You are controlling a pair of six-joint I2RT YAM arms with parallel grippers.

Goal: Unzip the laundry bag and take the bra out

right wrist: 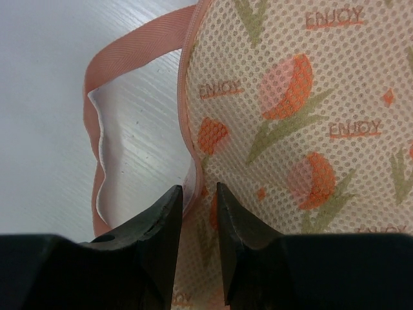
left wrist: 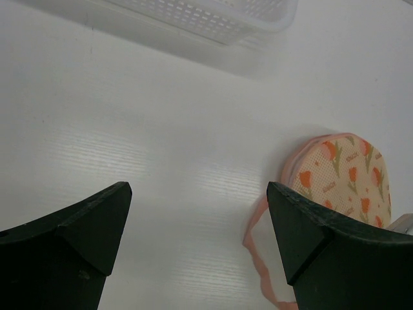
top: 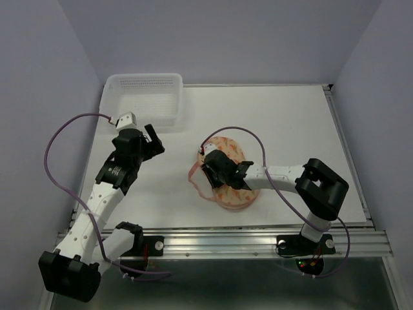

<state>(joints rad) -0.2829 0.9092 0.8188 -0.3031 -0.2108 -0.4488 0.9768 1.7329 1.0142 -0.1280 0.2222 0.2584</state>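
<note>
The laundry bag (top: 227, 146), peach-pink with an orange and green print, lies flat at the table's middle. Its pink strap loop (top: 193, 175) trails to the left. My right gripper (top: 210, 169) sits on the bag's left edge. In the right wrist view the gripper (right wrist: 199, 188) has its jaws nearly together, with the bag's pink edge trim (right wrist: 193, 148) between them, over the printed mesh (right wrist: 290, 97). My left gripper (top: 153, 139) is open and empty above bare table, left of the bag; its view shows the bag (left wrist: 348, 174) beyond the right finger (left wrist: 303, 226). The bra is hidden.
A white perforated plastic basket (top: 145, 97) stands at the back left, also seen at the top of the left wrist view (left wrist: 213, 16). The strap loop (left wrist: 258, 258) lies on the table between the left gripper and the bag. Grey walls enclose the table.
</note>
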